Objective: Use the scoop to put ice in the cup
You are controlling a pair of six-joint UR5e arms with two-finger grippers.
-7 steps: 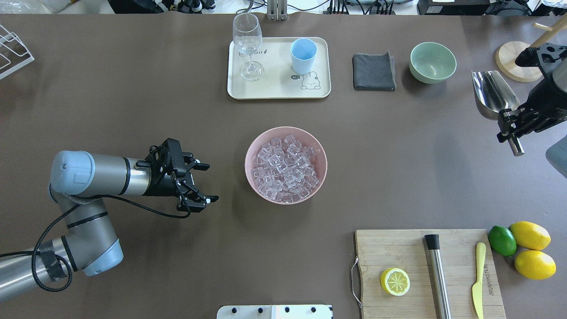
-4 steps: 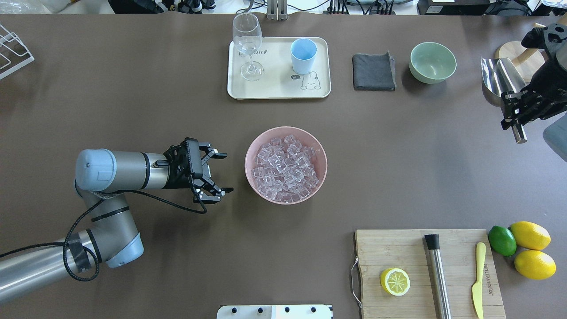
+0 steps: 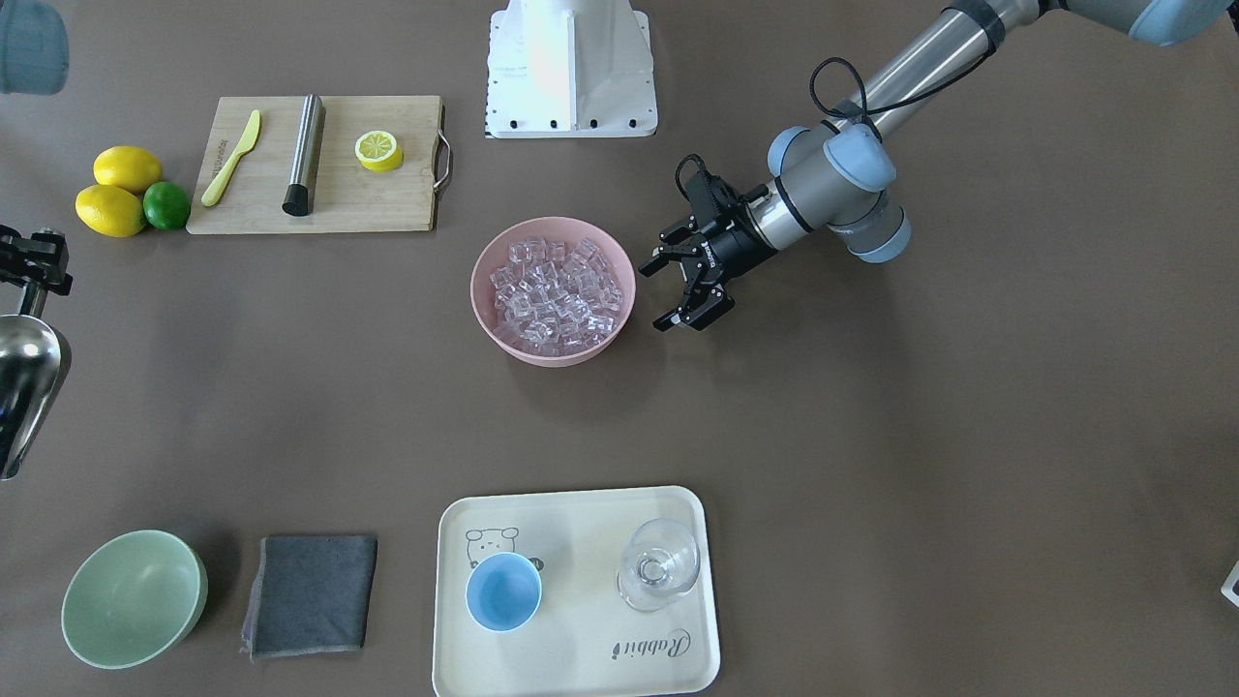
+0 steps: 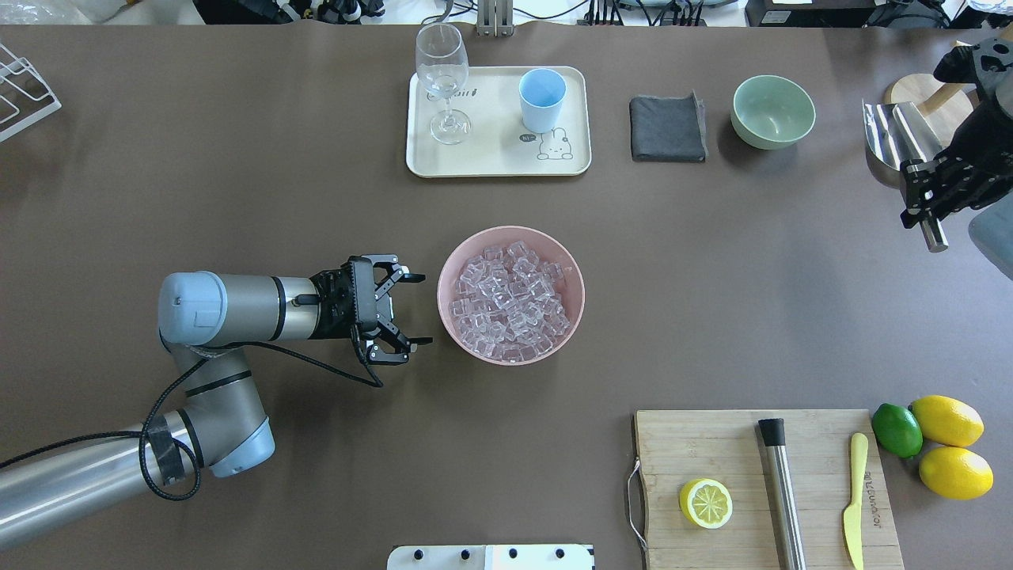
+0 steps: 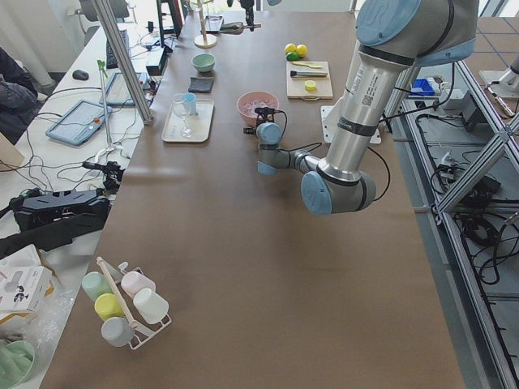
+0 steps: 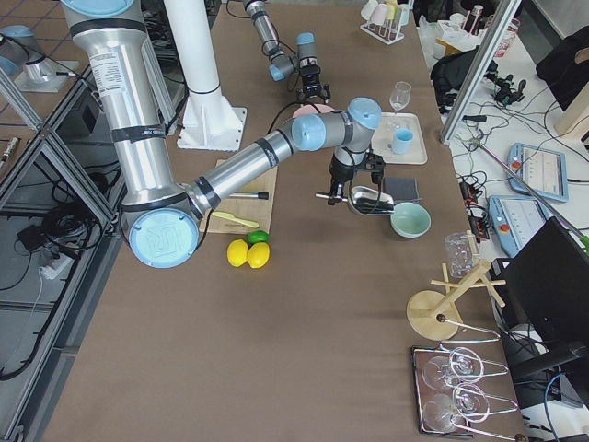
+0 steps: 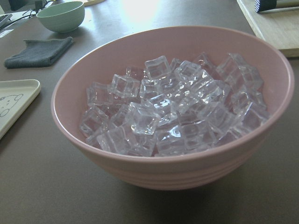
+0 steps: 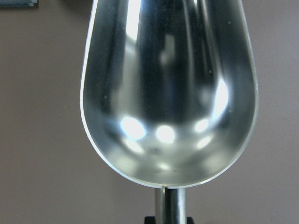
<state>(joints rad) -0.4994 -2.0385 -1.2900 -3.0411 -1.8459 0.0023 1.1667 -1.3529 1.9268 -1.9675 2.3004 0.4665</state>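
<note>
Overhead exterior, near side first: your left fingers (image 4: 407,277) hang spread apart, empty, just beside the pink bowl (image 4: 510,230) heaped with ice (image 4: 510,297). Further out at the right edge, your right fingers (image 4: 910,178) are clamped on the handle of the scoop (image 4: 882,134), its trough empty. I'd call this the carry-in before the first dig; next, swing it into the bowl, then on to the cup (image 4: 542,99) on the far tray (image 4: 419,158).

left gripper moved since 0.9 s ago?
Yes. In the overhead view the left gripper, open, has moved rightward toward the pink bowl, which stayed put. Its fingertips now sit just short of the bowl's rim, not touching.
</note>
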